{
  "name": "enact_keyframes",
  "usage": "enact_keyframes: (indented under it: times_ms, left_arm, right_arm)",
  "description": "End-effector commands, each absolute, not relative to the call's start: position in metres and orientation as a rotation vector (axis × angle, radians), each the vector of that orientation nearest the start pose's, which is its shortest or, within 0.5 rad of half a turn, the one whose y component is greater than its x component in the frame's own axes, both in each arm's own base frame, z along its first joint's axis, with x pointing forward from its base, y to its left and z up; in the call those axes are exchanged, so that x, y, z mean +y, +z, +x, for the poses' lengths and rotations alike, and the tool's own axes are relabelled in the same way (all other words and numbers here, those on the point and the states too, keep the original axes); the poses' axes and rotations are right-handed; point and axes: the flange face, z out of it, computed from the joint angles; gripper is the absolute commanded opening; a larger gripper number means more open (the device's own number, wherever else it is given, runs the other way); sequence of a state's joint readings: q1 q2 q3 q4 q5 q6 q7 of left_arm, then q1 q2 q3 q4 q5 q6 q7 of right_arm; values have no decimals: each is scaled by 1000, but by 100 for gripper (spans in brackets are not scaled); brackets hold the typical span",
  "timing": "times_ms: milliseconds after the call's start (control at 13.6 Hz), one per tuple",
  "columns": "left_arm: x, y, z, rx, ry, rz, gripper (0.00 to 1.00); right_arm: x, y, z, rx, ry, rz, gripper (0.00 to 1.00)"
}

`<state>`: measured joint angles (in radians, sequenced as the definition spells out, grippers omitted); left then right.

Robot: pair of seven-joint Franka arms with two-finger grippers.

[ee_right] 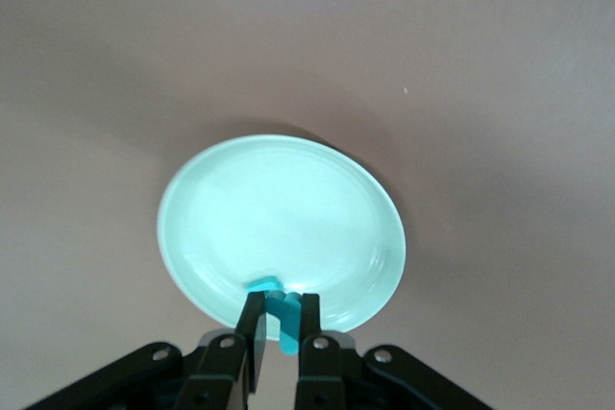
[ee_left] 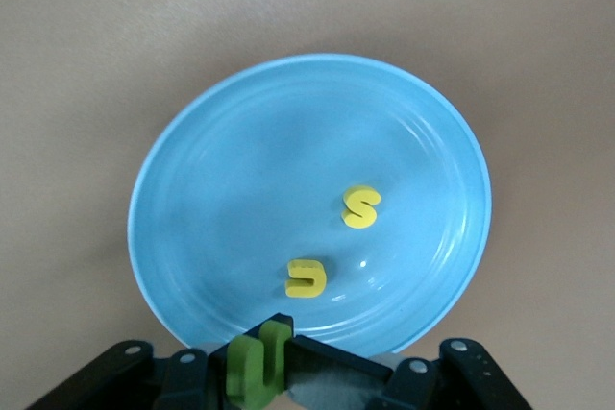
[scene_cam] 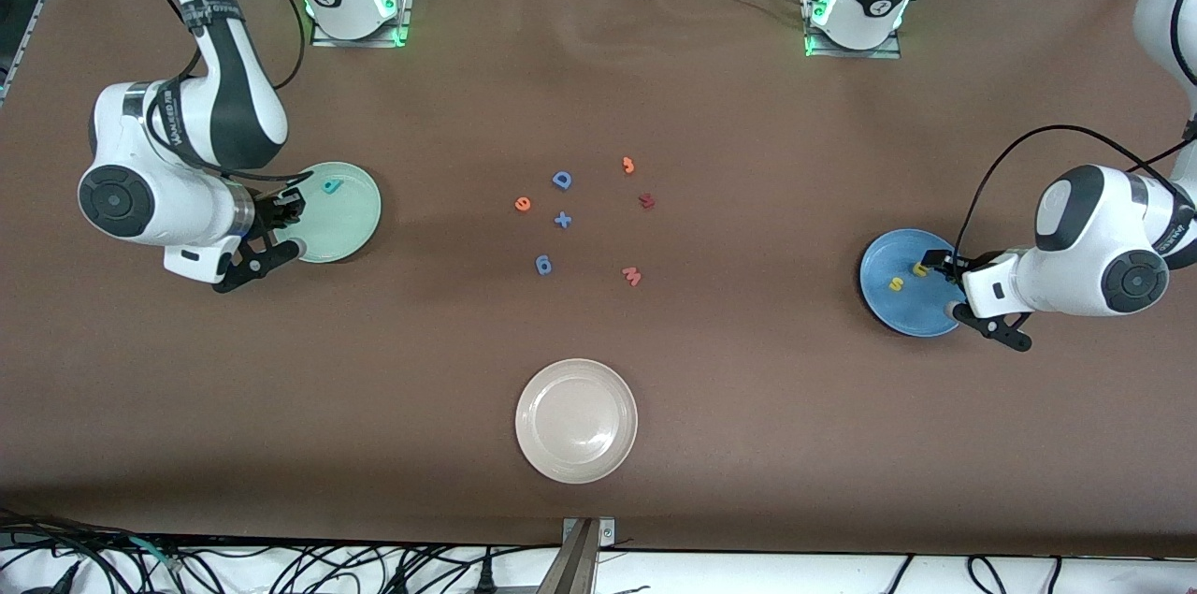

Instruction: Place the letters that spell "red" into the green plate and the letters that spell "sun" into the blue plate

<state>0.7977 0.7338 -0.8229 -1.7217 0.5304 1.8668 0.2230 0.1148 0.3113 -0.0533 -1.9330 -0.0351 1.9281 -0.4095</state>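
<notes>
The left gripper (ee_left: 274, 357) hangs over the edge of the blue plate (scene_cam: 888, 309), at the left arm's end of the counter (scene_cam: 598, 89). Its jaws are closed on a green arch letter (ee_left: 258, 362), which stands upright between them above the plate's rim. Two yellow letters already lie in that plate: an s (ee_left: 361, 206) and an arch (ee_left: 307, 277), near each other and apart from the gripper.

The right gripper (ee_right: 279, 328) hangs over the edge of the green plate (scene_cam: 360, 224), at the right arm's end of the counter. Its jaws are clamped on a teal letter (ee_right: 282, 319), held over the plate's rim; whether it is the r or the d cannot be told from here. In the front view a teal letter (scene_cam: 330, 186) shows over the plate just beside the gripper.

In the middle of the counter, between the two plates, lie the loose pieces: an orange e (scene_cam: 523, 203), a blue D (scene_cam: 561, 180), an orange 3 (scene_cam: 628, 166), a dark red piece (scene_cam: 646, 200), a blue plus (scene_cam: 562, 220), a blue 6 (scene_cam: 543, 265) and a red w (scene_cam: 632, 275). They lie apart, none touching another. A cream plate (scene_cam: 542, 444) sits nearer the front camera than these pieces.
</notes>
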Motion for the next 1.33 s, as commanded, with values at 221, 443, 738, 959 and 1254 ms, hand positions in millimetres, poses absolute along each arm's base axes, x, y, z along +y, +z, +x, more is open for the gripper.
enact_keyframes:
  times_ms: [221,443,738,959,1254]
  left_arm:
    - [56,300,619,737,399,-3029,100]
    - [51,351,619,683,388,-3087,100]
    - [58,395,626,632,384,-3180,100]
    - [62,426,631,580,371,-3234,100]
    - [51,469,627,619,418,-3212,100]
  right_arm:
    - [10,213,508,-728,379,-3014,0]
    - [-5,193,490,-686,414,-3020,0]
    - [-8,179,485,-679,406,-3026,10]
    - [-7,181,486,-679,401,-3027,50]
    - [-2,212,496,-676,393,-3025,65]
